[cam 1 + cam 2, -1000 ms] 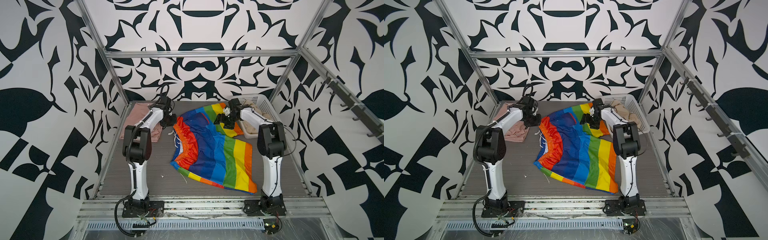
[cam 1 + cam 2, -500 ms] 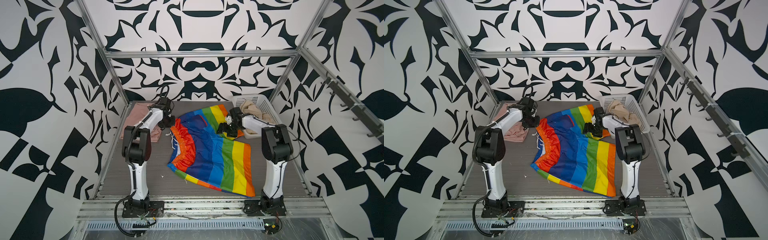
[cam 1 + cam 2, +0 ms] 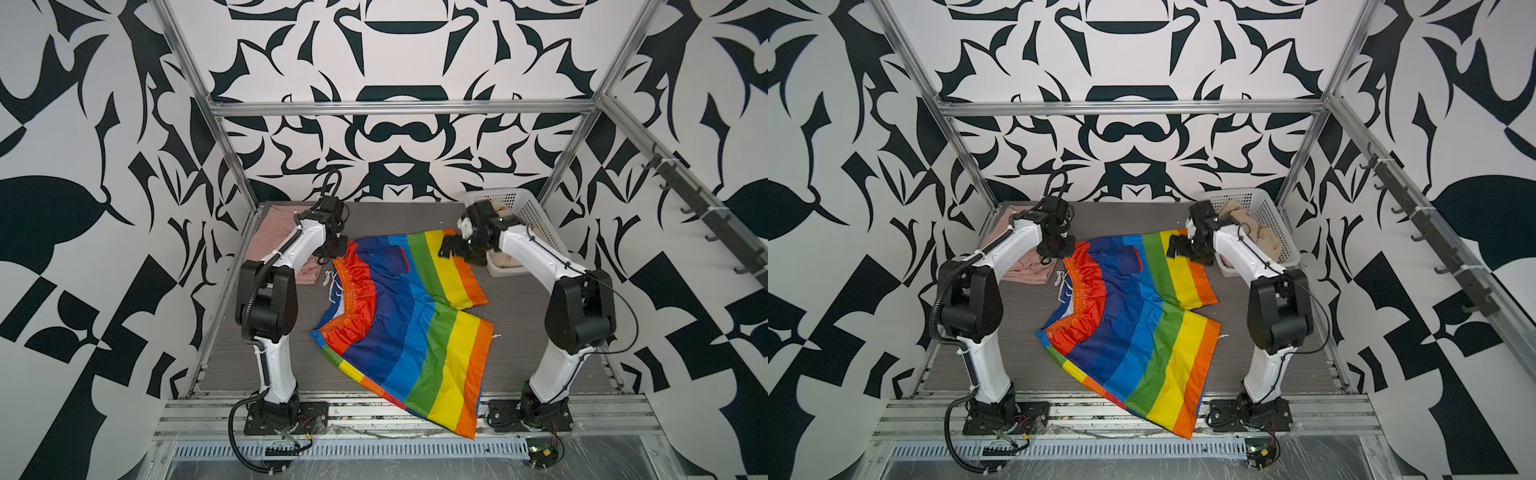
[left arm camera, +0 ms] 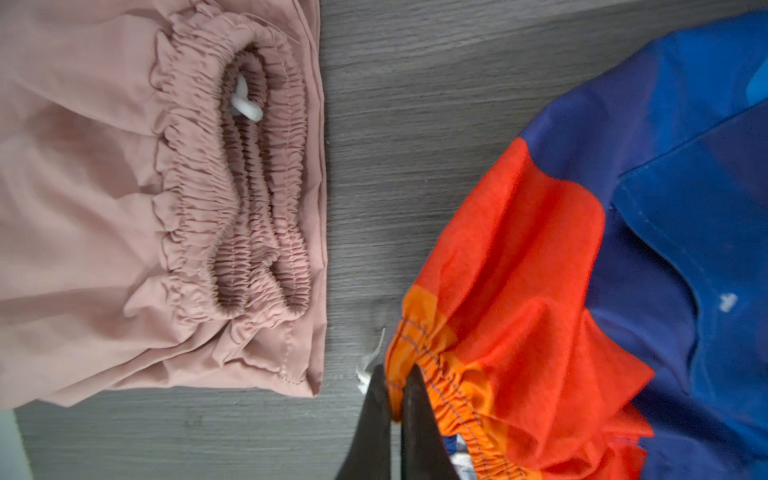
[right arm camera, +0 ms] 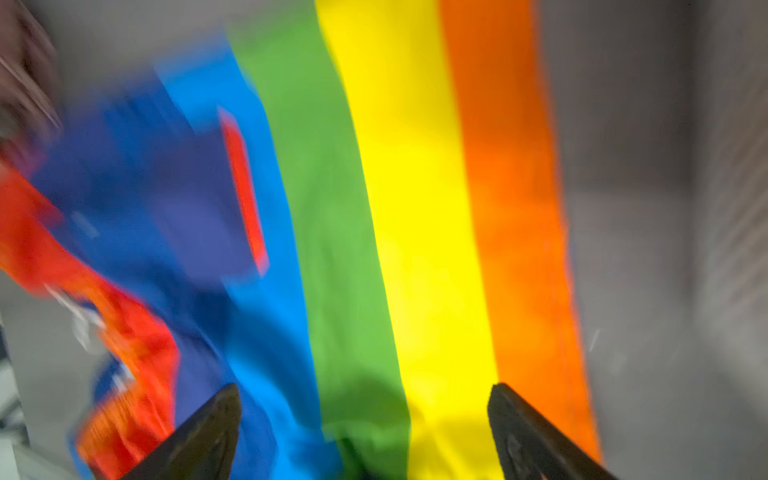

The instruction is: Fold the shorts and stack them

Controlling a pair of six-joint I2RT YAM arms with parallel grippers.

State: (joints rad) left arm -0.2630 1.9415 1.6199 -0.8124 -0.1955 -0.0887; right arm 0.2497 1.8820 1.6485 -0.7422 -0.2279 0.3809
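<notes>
Shiny striped cloth fills the middle of the grey surface (image 3: pixel 519 316): the rainbow shorts (image 3: pixel 407 316) (image 3: pixel 1133 328) lie spread flat in both top views. Their red gathered waistband (image 3: pixel 353 291) faces the left arm, and the two legs fan out toward the right arm. Their white drawstring (image 3: pixel 330 286) trails loose just off the waistband. The nearer leg's hem runs past the surface's front edge and lies over the metal rails (image 3: pixel 374 411).

The left pincer (image 4: pixel 395 399) is clamped narrow on the far end of that waistband, the orange elastic edge pinched between its two dark fingers (image 4: pixel 419 415). The right pincer (image 5: pixel 365 390) stands wide over the far leg's green and yellow stripes, with nothing between its fingers; its wrist view is blurred.

The pink shorts (image 4: pixel 124 208) (image 3: pixel 270 232) lie folded on the waistband side of the rainbow shorts, near but apart, with a strip of bare surface between them. On the opposite side, just past the far leg's orange hem, stands a white basket (image 3: pixel 528 212), and the beige shorts (image 3: pixel 1237 216) lie bunched in it.
</notes>
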